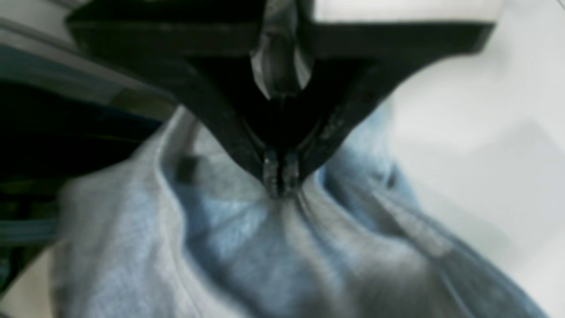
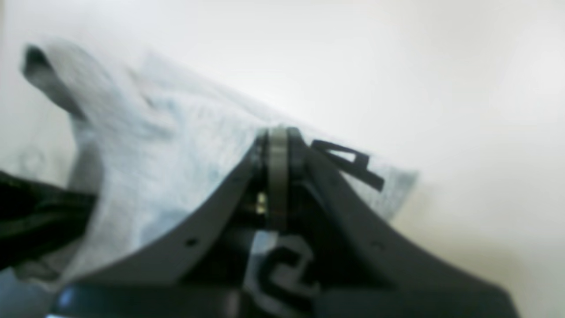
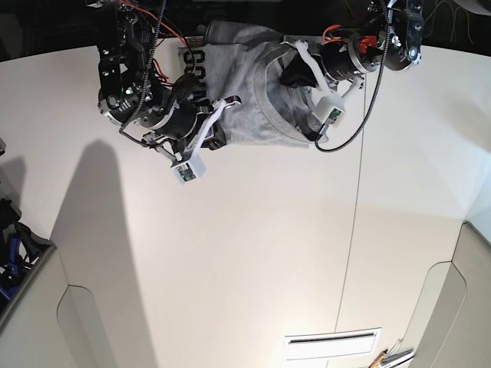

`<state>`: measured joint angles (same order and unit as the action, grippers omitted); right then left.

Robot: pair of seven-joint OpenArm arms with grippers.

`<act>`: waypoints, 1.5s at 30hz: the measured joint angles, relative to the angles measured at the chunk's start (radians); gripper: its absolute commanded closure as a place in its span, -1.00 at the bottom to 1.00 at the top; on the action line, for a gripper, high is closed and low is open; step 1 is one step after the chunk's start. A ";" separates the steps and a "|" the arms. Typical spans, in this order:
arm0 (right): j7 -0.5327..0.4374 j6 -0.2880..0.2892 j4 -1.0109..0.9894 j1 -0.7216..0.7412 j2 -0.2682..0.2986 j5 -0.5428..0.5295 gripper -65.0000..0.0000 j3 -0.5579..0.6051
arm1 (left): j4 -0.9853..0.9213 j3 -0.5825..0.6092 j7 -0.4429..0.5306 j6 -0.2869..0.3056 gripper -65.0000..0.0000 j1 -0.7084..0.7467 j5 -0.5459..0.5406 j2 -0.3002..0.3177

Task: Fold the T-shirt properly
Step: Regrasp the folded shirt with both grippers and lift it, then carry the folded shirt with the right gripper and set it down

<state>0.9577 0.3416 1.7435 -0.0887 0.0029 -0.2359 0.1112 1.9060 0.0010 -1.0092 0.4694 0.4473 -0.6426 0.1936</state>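
Held up by both grippers over far part of white worktop (image 3: 253,253): grey T-shirt (image 3: 253,96), black lettering partly visible; left gripper (image 1: 280,183) fingers pinched on gathered shirt fabric; right gripper (image 2: 278,137) fingers clamped on shirt edge beside lettering.

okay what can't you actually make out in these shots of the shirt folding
- Base view: the T-shirt lettering is partly covered by the right arm, so unreadable.
- Base view: both arms hide their jaws' grip points.
- Left wrist view: motion blur smears the cloth.
- Right wrist view: the right gripper hides the lettering beyond it.
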 measured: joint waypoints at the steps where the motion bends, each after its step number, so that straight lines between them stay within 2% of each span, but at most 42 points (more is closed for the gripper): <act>1: 0.000 0.000 -0.023 0.013 0.000 0.003 1.00 0.000 | -0.019 0.000 0.013 -0.008 1.00 -0.004 0.005 0.000; 3: 0.005 -0.002 -0.055 0.036 0.000 0.004 1.00 0.000 | -0.057 0.000 0.018 0.000 1.00 -0.020 0.007 0.000; 8: 0.090 -0.002 -0.054 0.038 0.000 0.004 1.00 0.000 | -0.105 0.004 0.070 0.010 1.00 -0.074 0.052 -0.005; 12: 0.090 -0.004 -0.048 0.019 0.022 -0.011 1.00 -0.003 | -0.164 0.006 0.114 -0.017 1.00 -0.154 0.099 -0.008; 16: 0.082 -0.005 -0.045 -0.004 0.032 -0.039 1.00 -0.015 | -0.257 0.006 0.143 -0.016 1.00 -0.258 0.112 -0.008; 19: 0.083 -0.006 -0.044 -0.023 0.033 -0.108 1.00 -0.019 | -0.318 0.007 0.154 -0.016 1.00 -0.330 0.112 -0.009; 21: 0.087 -0.005 -0.040 -0.028 0.032 -0.130 1.00 -0.018 | -0.327 0.007 0.142 -0.027 1.00 -0.374 0.130 -0.009; 24: 0.130 -0.009 -0.002 -0.032 0.031 -0.101 1.00 -0.017 | -0.312 0.006 0.101 -0.055 1.00 -0.430 0.126 0.001; 26: 0.132 -0.010 0.047 -0.034 0.036 -0.084 1.00 -0.018 | -0.271 -0.001 0.071 -0.047 1.00 -0.458 0.120 0.024; 30: 0.066 -0.010 0.174 -0.025 0.033 -0.087 1.00 -0.018 | -0.144 0.000 0.078 -0.036 1.00 -0.473 0.084 0.073; 33: 0.051 -0.008 0.232 -0.027 0.033 -0.099 1.00 -0.018 | -0.071 -0.003 0.077 -0.035 1.00 -0.457 0.087 0.104; 36: 0.037 -0.002 0.237 -0.016 0.022 -0.111 1.00 -0.011 | -0.033 -0.030 0.074 -0.035 1.00 -0.443 0.086 0.106; 40: -0.093 0.058 0.201 -0.010 -0.006 -0.107 1.00 0.054 | -0.025 -0.089 0.074 -0.051 1.00 -0.422 0.069 0.105; 45: -0.135 0.078 0.025 0.102 -0.044 -0.048 1.00 0.193 | -0.025 -0.195 0.080 -0.068 1.00 -0.423 0.068 0.103</act>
<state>0.8230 0.4194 1.7687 0.0135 -0.0414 -0.2844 0.3038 1.8812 -0.1944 -0.9291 0.4019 0.0246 -0.5747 0.2970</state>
